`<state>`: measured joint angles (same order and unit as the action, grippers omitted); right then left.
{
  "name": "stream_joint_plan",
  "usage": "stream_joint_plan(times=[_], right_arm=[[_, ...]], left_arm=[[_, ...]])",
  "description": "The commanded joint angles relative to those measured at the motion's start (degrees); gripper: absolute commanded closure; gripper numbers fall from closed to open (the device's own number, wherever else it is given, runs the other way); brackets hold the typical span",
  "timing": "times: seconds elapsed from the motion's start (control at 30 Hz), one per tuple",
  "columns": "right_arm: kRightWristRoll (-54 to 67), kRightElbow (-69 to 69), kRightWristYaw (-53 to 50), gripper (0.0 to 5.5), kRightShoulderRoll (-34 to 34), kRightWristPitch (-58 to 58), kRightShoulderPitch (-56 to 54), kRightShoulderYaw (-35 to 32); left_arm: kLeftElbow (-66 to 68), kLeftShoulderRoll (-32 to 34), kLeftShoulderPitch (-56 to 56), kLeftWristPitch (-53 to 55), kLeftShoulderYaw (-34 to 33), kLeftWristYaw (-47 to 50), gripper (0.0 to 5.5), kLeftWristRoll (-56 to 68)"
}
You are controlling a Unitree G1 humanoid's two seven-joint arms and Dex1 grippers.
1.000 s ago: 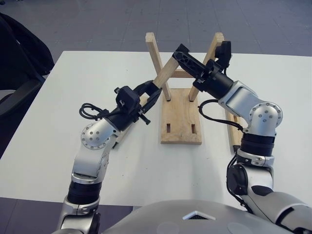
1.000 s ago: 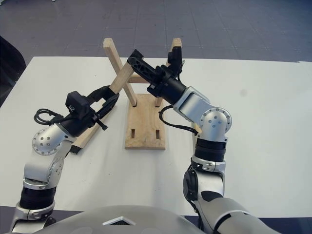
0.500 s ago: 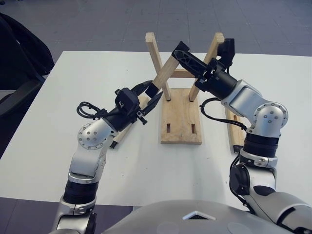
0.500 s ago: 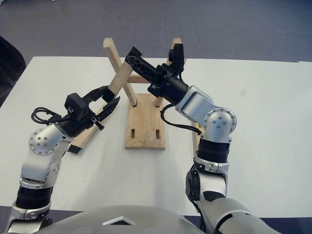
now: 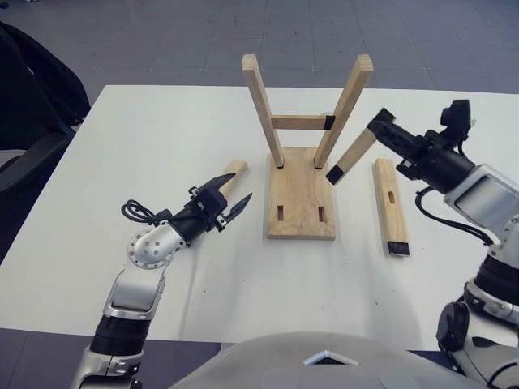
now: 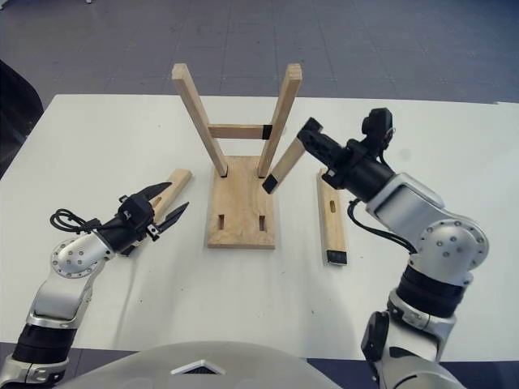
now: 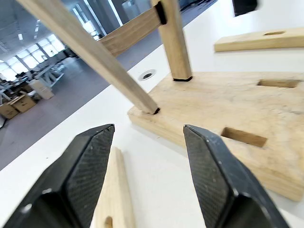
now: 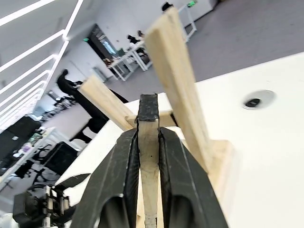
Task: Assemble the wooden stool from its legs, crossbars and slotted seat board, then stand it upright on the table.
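**Crossbar held tilted beside half-built stool**

The slotted seat board [image 5: 300, 212] is laid flat at the middle of the white table [image 5: 154, 130]. Two legs [image 5: 263, 109] are stood in its far slots, leaning apart and joined by a crossbar [image 5: 297, 122]; the two near slots are open. A second crossbar [image 5: 353, 154] is clenched at its upper end by the right gripper [image 5: 382, 127] and held tilted, its black-tipped lower end near the board's far right corner, just beside the right standing leg. A third leg [image 5: 389, 207] is laid flat on the table right of the board. Another wooden piece [image 5: 234, 169] is laid left of the board, and the left gripper [image 5: 236, 191] is held low just beside it, jaws spread apart
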<state>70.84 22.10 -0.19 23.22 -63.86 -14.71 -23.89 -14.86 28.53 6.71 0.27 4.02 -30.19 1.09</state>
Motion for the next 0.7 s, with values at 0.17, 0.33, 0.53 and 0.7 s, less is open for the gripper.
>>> stream_joint_plan(times=[0.17, 0.33, 0.53, 0.7], right_arm=[[-19.4, 13.5, -11.2, 5.08, -2.5, 11.9, 10.8, 4.1], [-29.3, 16.3, -10.6, 5.08, -2.4, 17.2, 16.2, 6.7], [-33.4, 13.8, -9.1, 5.08, -3.7, 19.7, 16.2, 6.5], [-35.7, 11.8, -8.1, 5.08, -5.0, 20.0, 16.2, 7.7]], left_arm=[[-1.1, -3.6, 0.2, 0.9, -0.7, 6.8, 2.81, -3.2], [-1.2, -4.1, 0.4, 1.2, -0.5, 7.5, 2.81, -3.5], [-1.8, -5.0, 1.2, 1.6, 0.1, 7.9, 2.81, -3.6], [-1.6, -5.1, 0.5, 1.9, 0.1, 7.9, 2.81, -3.7]])
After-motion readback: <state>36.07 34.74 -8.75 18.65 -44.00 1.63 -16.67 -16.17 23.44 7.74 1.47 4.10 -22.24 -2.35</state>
